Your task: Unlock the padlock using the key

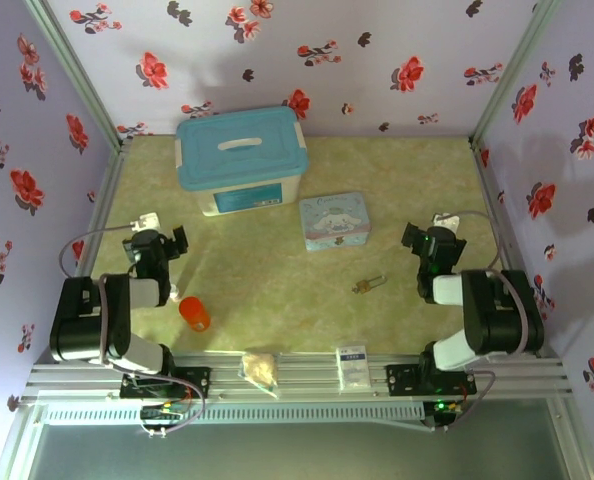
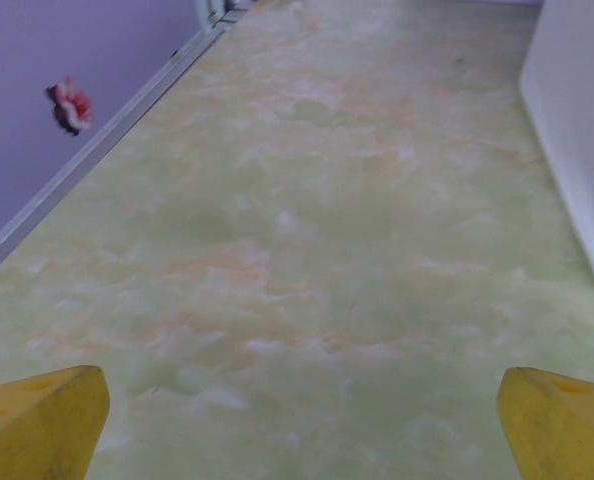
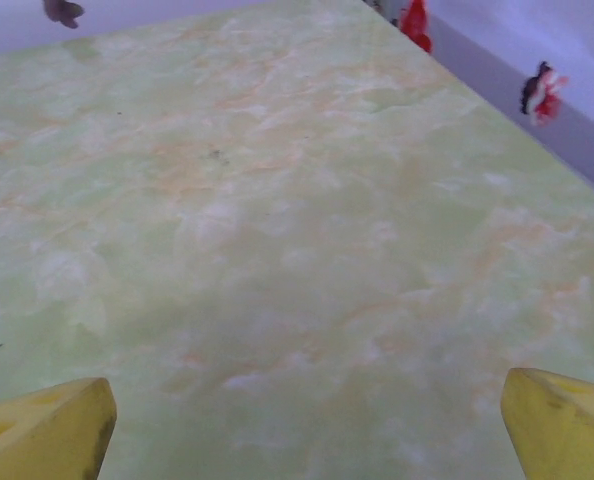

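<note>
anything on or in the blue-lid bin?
Nothing on the bin: its blue lid is bare apart from its own white handle. The lid is shut, so the contents are hidden.

Brass padlock (image 1: pixel 368 285) lies on green marbled surface (image 1: pixel 267 270), right of centre, nearer than pale blue tin (image 1: pixel 334 220). To its right, right tool (image 1: pixel 434 238), apart from it, fingers spread, nothing between. Far across, left tool (image 1: pixel 158 240), fingers spread; orange cup (image 1: pixel 194 313) just near-side of it. Blue-lidded box (image 1: pixel 241 160) toward back wall. White sachet (image 1: pixel 352 362) and snack bag (image 1: pixel 260 368) on near rail.
</note>
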`<action>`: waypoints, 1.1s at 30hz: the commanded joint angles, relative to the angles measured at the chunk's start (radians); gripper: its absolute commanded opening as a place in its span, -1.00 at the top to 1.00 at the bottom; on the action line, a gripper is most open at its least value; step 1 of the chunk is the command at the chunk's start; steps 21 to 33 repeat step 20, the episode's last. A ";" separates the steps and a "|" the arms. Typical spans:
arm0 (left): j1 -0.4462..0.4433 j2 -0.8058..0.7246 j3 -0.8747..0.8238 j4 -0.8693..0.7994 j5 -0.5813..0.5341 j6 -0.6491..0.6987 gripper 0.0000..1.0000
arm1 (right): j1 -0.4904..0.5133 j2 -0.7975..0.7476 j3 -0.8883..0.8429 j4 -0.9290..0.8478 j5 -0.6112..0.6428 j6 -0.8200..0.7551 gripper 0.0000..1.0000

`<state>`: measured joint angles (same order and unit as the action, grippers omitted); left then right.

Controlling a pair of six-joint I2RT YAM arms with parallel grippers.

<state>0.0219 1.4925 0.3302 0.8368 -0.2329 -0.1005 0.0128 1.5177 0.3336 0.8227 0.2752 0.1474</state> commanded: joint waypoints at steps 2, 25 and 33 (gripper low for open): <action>-0.007 0.039 0.037 0.085 0.044 0.022 -0.99 | -0.004 0.038 0.028 0.124 -0.033 -0.027 -0.99; -0.045 0.055 0.043 0.100 -0.054 0.042 -0.99 | -0.005 0.042 0.060 0.053 -0.117 -0.058 -0.99; -0.045 0.055 0.043 0.100 -0.054 0.042 -0.99 | -0.005 0.042 0.060 0.053 -0.117 -0.058 -0.99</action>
